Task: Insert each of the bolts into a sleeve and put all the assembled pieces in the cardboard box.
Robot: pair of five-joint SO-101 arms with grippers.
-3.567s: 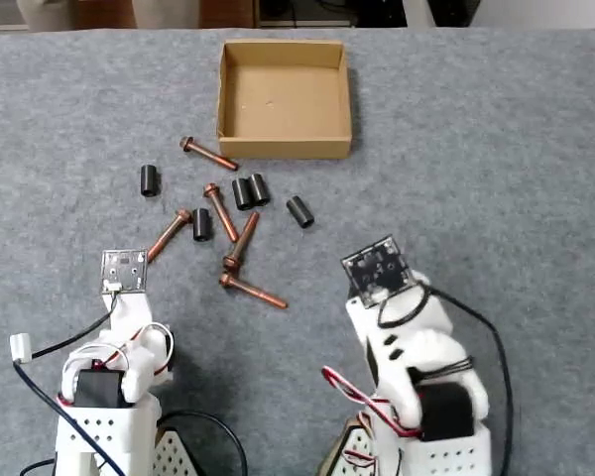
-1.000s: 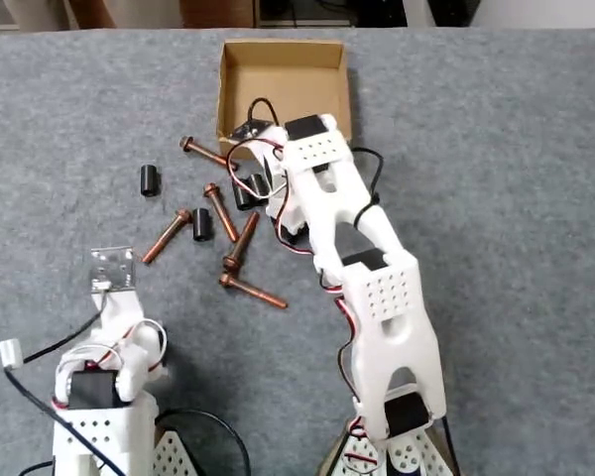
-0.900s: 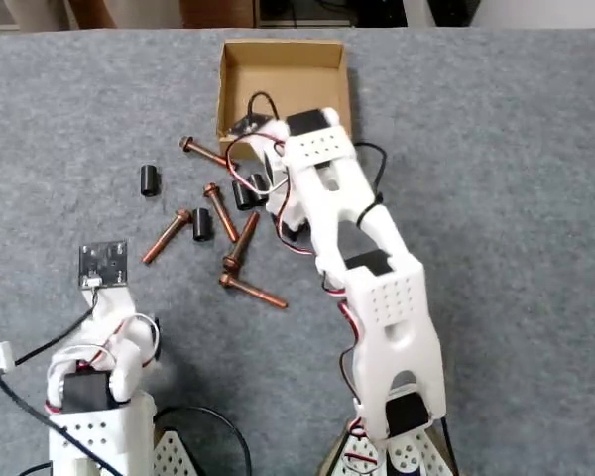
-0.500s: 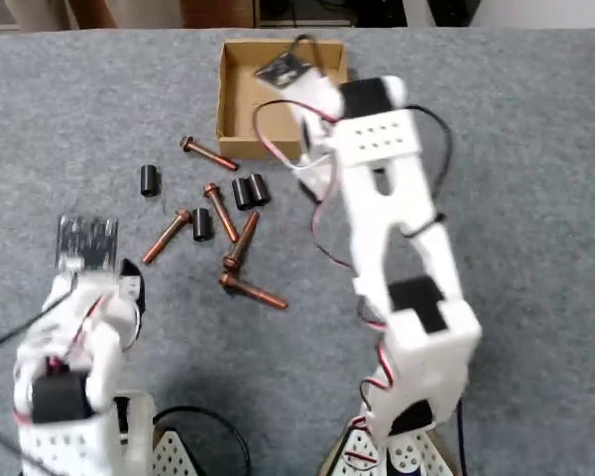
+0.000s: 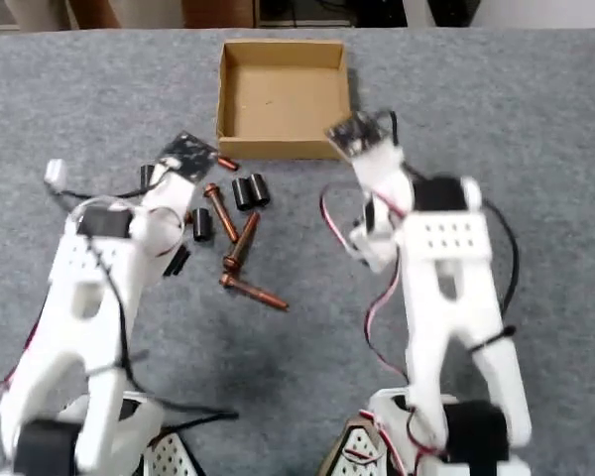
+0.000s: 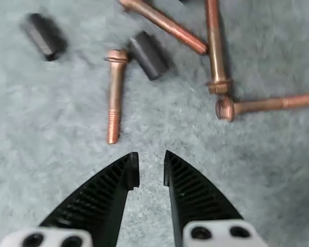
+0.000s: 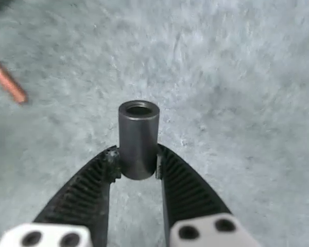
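Tabletop [image 5: 535, 119]: grey felt-like covering, evenly lit. Beyond far edge: brown wooden furniture [image 5: 129, 12] left of centre, dark unit [image 5: 307, 12] centre, white surface [image 5: 545, 12] toward right corner.

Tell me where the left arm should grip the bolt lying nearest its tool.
Likely best: grip the bolt mid-shank, bringing the left tool straight down, jaws across it. It lies flat, and a sleeve crowds its head end.
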